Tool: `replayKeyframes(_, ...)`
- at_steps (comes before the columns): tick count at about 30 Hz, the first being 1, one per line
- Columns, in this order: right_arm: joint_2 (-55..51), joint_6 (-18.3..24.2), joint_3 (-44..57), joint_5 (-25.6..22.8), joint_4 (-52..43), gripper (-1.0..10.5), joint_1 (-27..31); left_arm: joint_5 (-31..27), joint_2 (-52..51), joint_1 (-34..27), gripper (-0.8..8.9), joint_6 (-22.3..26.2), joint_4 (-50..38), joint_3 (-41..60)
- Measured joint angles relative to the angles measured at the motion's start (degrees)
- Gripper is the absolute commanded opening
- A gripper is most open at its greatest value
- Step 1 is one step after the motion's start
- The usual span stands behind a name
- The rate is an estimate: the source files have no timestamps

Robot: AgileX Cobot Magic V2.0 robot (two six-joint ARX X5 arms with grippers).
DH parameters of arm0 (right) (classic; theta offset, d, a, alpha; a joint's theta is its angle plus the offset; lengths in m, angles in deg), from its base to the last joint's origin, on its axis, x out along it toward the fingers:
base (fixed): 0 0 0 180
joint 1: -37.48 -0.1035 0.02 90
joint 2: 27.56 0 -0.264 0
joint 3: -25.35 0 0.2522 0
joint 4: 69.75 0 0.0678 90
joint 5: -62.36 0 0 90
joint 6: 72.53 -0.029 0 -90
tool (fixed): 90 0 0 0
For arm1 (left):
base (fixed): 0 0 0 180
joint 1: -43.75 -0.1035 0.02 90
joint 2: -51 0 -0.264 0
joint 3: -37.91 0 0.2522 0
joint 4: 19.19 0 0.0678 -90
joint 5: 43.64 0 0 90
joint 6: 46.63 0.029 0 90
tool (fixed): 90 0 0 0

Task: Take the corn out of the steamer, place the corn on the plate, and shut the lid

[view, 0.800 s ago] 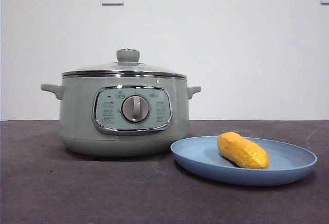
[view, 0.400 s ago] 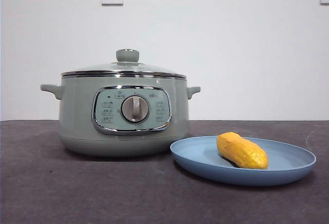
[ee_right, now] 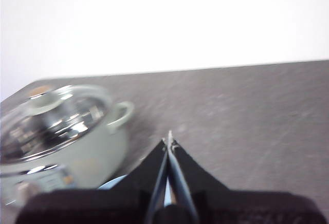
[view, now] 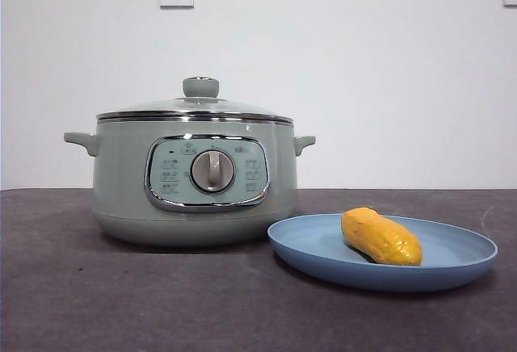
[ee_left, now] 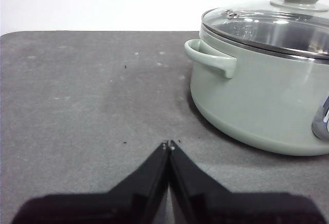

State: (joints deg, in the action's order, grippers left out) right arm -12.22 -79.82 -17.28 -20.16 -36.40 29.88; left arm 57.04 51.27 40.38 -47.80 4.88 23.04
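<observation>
Lower right, nearest: corn (view: 380, 236) lies on the plate (view: 323, 257). Behind, centre left: steamer (view: 194, 176), lid (view: 196, 107) seated. Left tool (ee_left: 168, 145) and right tool (ee_right: 168, 141) both pinched closed, empty, above the table (view: 121, 295).

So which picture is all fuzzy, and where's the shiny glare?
The right wrist view is blurred: the pale green steamer pot looks smeared. The front view is sharp, with gloss on the yellow corn cob. The left wrist view is sharp too, with bright reflections on the glass lid.
</observation>
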Motion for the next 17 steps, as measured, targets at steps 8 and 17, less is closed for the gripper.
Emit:
replayKeyframes(8,-9.29,-0.42,17.75,-0.2,-14.32,0.0,4.2,0.0,0.0,0.0,-0.03,-0.02,0.0,0.0)
replayKeyframes(17,-14.84,-0.44,27.87,-0.22,-14.49,0.0,4.59,0.0,0.0,0.0,-0.03,-0.02,0.0,0.0)
